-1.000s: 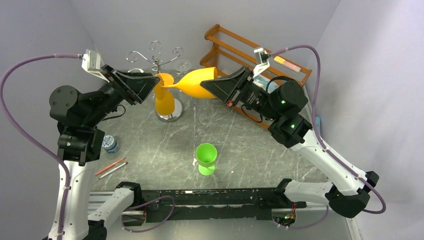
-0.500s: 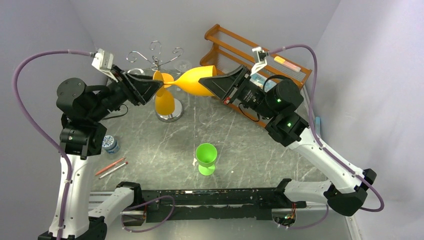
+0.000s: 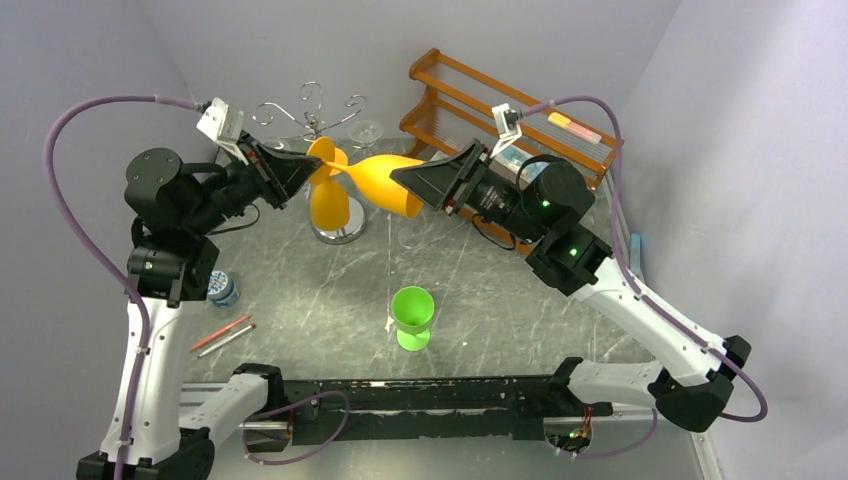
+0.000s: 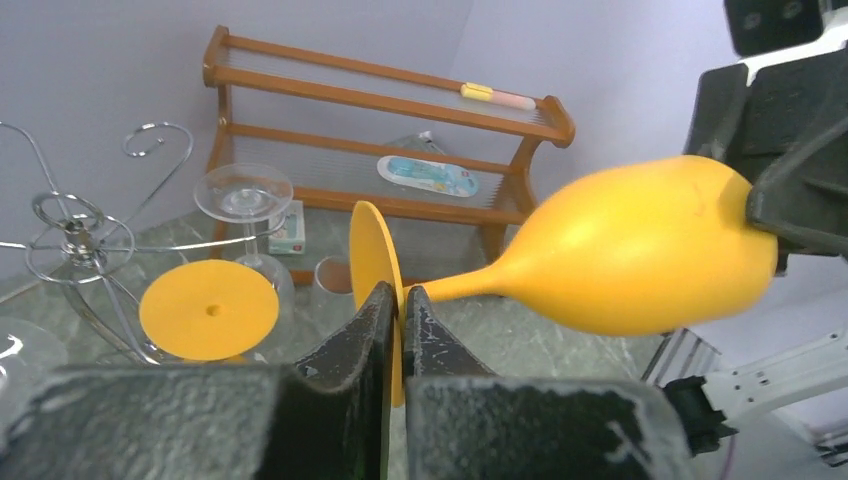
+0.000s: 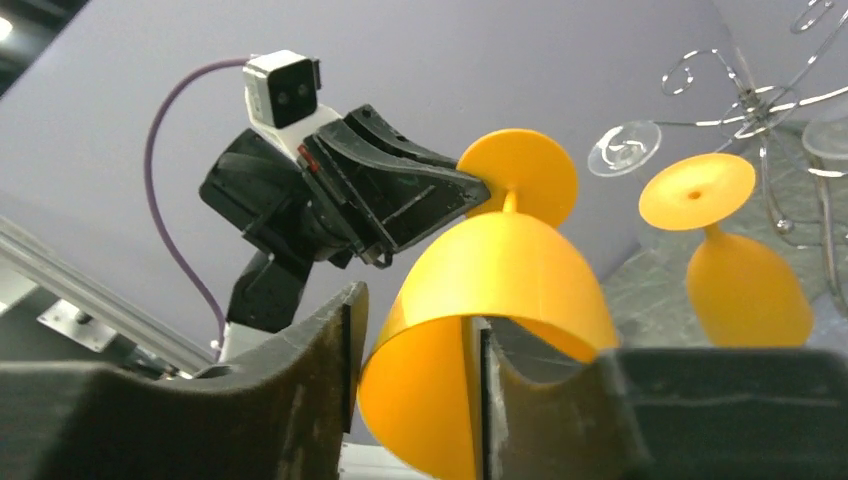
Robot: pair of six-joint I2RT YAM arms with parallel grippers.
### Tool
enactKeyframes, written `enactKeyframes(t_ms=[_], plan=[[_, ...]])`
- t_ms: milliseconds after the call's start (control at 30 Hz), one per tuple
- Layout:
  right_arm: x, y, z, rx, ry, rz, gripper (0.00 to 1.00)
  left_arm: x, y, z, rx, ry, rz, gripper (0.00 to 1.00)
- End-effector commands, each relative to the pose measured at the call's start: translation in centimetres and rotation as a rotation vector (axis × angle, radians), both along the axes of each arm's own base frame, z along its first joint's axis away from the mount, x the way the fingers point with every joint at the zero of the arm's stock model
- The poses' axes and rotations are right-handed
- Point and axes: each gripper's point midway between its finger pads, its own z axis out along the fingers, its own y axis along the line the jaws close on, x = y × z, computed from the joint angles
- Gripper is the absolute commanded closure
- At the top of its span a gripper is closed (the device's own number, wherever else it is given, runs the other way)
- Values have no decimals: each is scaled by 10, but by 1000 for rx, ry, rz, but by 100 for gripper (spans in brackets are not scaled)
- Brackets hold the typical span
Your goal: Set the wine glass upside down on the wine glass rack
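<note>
Walls [image 3: 420, 25]: plain pale lavender-grey on the left, back and right. Tabletop [image 3: 300, 290]: dark grey marble-look with white veining, slightly glossy, picks up soft reflections. Brown wooden two-tier shelf [image 4: 380, 97] stands at back right, angled along the right wall; railed top, clear ribbed panels as tiers. Black strip [image 3: 450, 460] runs along the near table edge. Lighting is even and diffuse, shadows faint.
</note>
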Motion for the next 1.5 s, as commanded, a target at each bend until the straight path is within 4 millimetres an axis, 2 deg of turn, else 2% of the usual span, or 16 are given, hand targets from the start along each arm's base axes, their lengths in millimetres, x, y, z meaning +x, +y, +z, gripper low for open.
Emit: enactKeyframes(t_ms=[0, 67, 133, 333, 467, 567, 700, 867, 1000, 1200, 1300, 1467], plan=[[-1, -21, 3, -4, 80, -60, 45, -21, -1, 24, 76, -237, -46, 95], [-1, -28, -3, -44, 120, -90, 35, -22, 0, 20, 121, -274, -44, 95], [-1, -36, -8, -84, 159, -122, 30, -22, 0, 13, 156, -303, -49, 95], [3, -43, -9, -175, 205, -169, 29, -43, -9, -11, 265, -504, -139, 95], [2, -28, -6, -194, 221, -107, 29, -66, -15, -25, 338, -689, -196, 95], [0, -10, -9, -202, 266, -28, 31, -76, -16, -36, 367, -767, -190, 95], [-15, 22, -27, -169, 381, 143, 34, -85, -24, -48, 408, -859, -211, 95], [-36, 47, -52, -164, 515, 210, 34, -83, -23, -61, 495, -912, -158, 95], [-49, 56, -65, -165, 586, 213, 38, -76, -17, -63, 567, -942, -93, 95], [-47, 62, -89, -170, 668, 184, 49, -75, -17, -70, 629, -971, -84, 95], [-44, 65, -91, -136, 683, 184, 54, -77, -16, -73, 661, -997, -84, 95], [-35, 68, -90, -102, 699, 151, 52, -82, -20, -78, 697, -1046, -103, 95]])
